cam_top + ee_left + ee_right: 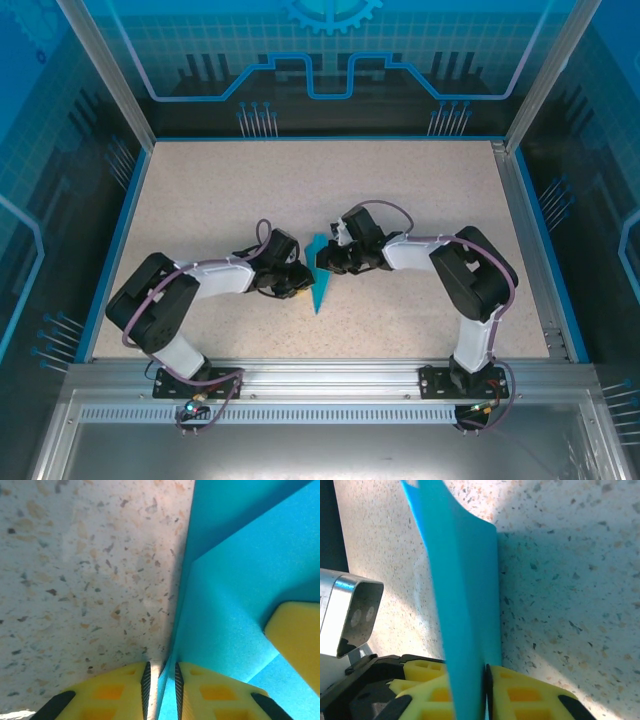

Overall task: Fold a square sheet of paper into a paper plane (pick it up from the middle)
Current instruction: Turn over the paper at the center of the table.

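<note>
The paper plane (pixel 320 272), a slim teal-blue dart, stands on edge at the table's middle with its sharp tip toward the near edge. My left gripper (pixel 304 281) meets it from the left. In the left wrist view (pixel 160 674) its pads are drawn in narrowly round a folded edge of the paper (pixel 240 595), which lies against the right pad. My right gripper (pixel 329 262) comes from the right. Seen from the right wrist (pixel 485 674), it is shut on the paper's upright wing (pixel 462 595). One of the right gripper's yellow fingers (pixel 297 635) presses on the paper.
The speckled table (pixel 220 190) is walled by blue panels and metal posts. Both arms bend inward, their elbows out to the sides. The left arm's wrist camera housing (pixel 350 615) sits close beside the right gripper.
</note>
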Controlling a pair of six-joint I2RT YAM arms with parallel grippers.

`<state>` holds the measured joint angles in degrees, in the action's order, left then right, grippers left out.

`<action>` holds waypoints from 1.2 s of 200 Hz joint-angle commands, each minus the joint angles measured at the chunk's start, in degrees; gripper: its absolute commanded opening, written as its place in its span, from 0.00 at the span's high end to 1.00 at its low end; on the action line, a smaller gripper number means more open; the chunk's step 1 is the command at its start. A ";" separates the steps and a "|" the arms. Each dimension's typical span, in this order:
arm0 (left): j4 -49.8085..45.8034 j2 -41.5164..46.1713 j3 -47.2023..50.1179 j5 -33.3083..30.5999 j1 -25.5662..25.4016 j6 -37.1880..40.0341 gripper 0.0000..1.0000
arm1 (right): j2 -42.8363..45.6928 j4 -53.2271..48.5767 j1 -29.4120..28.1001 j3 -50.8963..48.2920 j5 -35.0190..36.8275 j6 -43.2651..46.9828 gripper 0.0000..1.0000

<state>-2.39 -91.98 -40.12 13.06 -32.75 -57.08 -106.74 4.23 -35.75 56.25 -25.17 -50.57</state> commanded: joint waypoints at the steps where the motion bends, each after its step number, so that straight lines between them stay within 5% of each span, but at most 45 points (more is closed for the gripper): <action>1: 2.39 3.18 1.55 -1.52 -0.24 -0.47 0.74 | 1.50 -6.90 -0.73 3.13 2.77 4.86 0.89; 91: -3.31 17.22 5.20 -12.97 -0.28 0.82 0.64 | 10.97 -38.95 -0.63 13.93 26.46 21.24 0.90; 164: -7.28 23.41 7.94 -19.15 -0.06 -0.82 0.60 | 0.94 -68.91 -7.77 30.10 68.24 20.88 0.91; 203: -9.37 23.89 6.69 -19.47 0.02 -0.59 0.60 | -8.48 -72.53 -12.39 36.53 69.65 18.93 0.90; 240: -10.63 25.61 7.63 -20.35 0.14 -1.75 0.59 | -15.92 -70.26 -14.56 40.93 58.87 18.24 0.87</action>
<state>-10.92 -68.34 -32.80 -5.34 -32.84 -57.14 -119.48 -64.58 -48.88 93.93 39.18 -30.46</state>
